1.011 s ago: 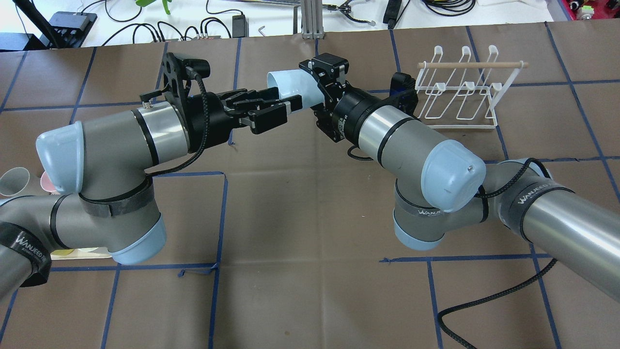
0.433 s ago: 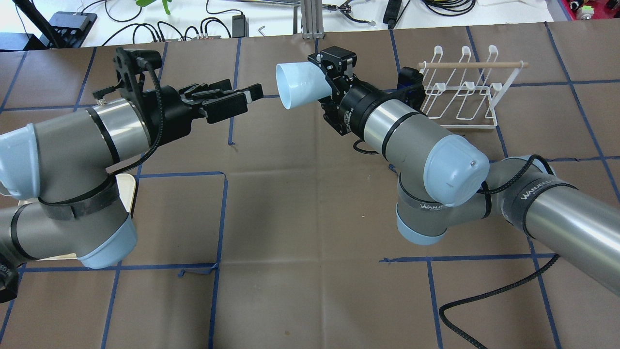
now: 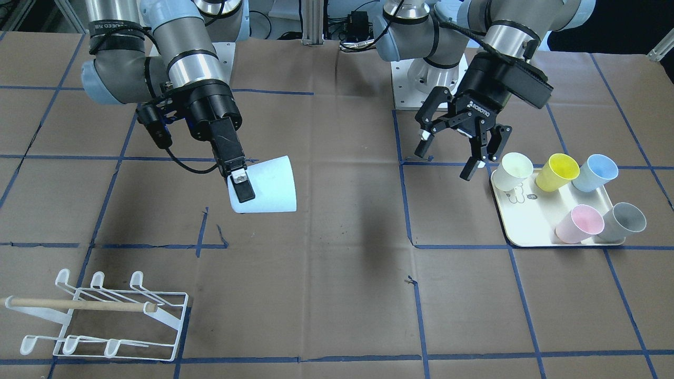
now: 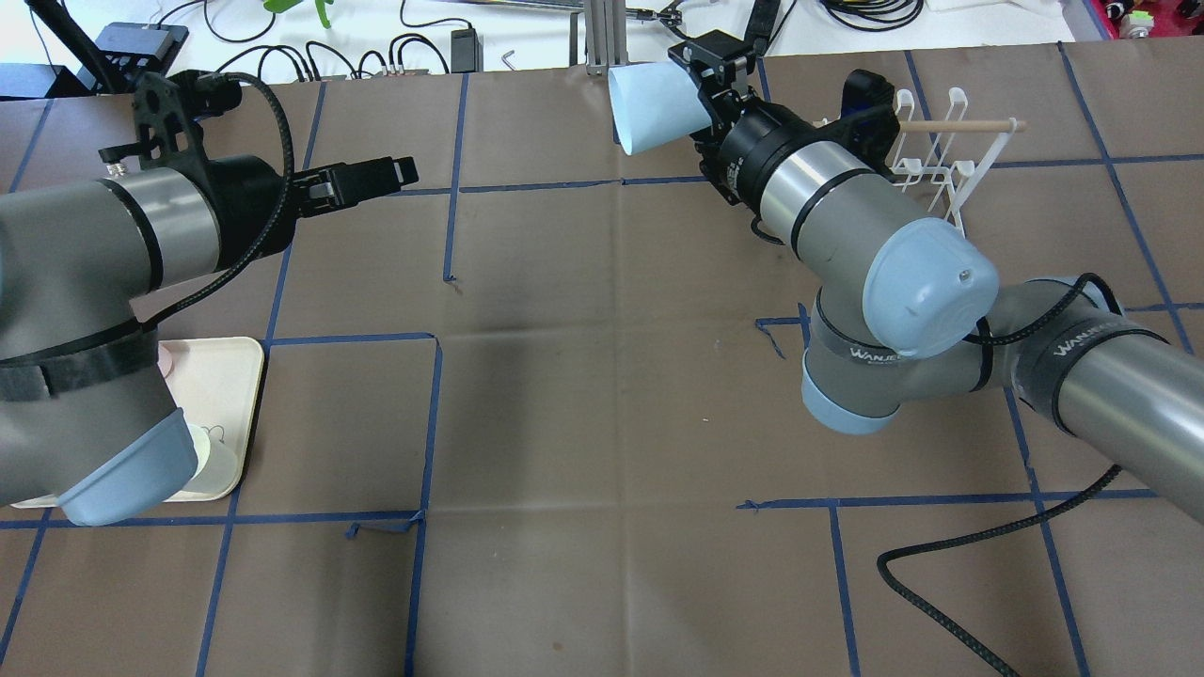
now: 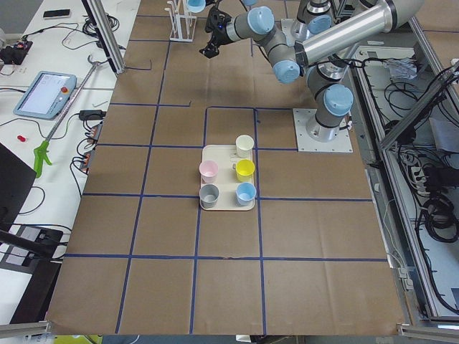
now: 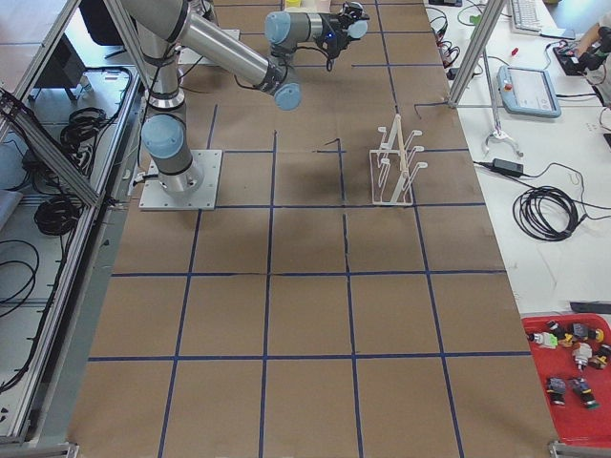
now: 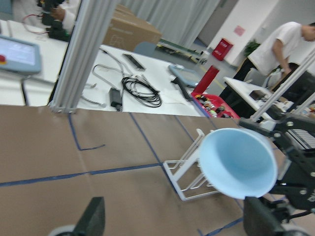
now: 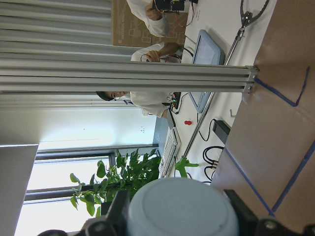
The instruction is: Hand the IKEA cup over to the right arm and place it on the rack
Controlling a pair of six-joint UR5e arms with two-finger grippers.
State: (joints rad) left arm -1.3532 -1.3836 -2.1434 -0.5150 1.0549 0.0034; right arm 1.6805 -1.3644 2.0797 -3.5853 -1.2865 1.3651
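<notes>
A: Why is the pale blue IKEA cup [image 3: 271,181] held on its side, above the surface [image 3: 342,237]?

B: Its base end is clamped between the fingers of the right end effector [image 3: 243,190], so the mouth is left free and is turned toward the left arm [image 4: 113,235]. A free mouth is judged to be needed, because the cup is to be put over a prong of the white wire rack [image 4: 931,160].

A: Where is the cup seen?

B: In the overhead view it is at the far side, near the rack and to its left. The rack is stood at the far right.

A: How is the right arm [image 4: 847,207] posed?

B: The forearm is stretched toward the far edge, and the wrist is turned so that the cup is pointed to the left.

A: And the left end effector [image 3: 454,158]?

B: It is spread wide and nothing is gripped. It is hung high above the table, away from the cream tray [image 3: 526,231], where five other cups [image 3: 557,171] are stood, well apart from the held cup. The hand-over is judged done; the placing is not yet done.
</notes>
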